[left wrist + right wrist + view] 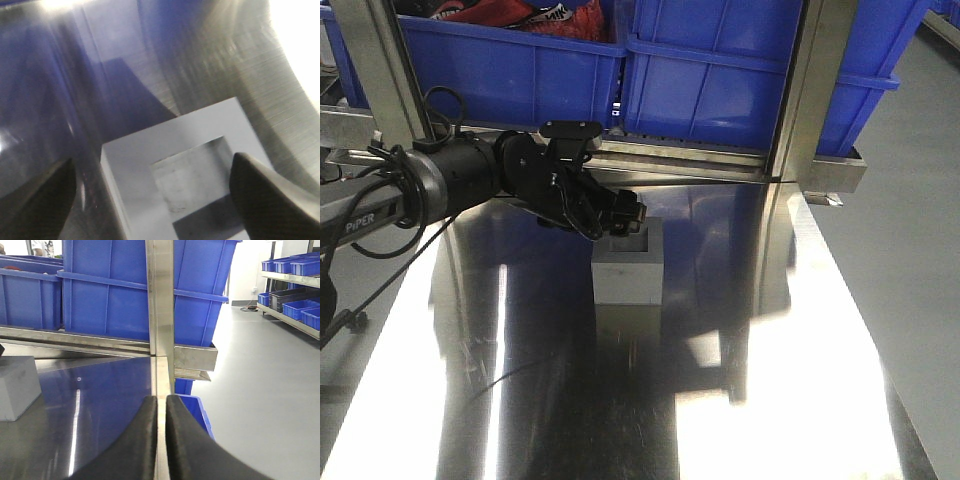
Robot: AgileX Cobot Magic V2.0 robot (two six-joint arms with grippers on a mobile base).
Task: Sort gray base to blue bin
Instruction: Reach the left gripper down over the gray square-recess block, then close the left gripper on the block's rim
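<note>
L pincer above gray base, steel table

The gray base is plain matte gray, the tabletop silvery with blue reflections, the blue bins bright, unpatterned blue.

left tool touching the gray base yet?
Cannot tell. Left wrist view: left tool open, straddling the gray base; one finger overlaps its edge, hiding any gap. Front view no clearer.
</note>
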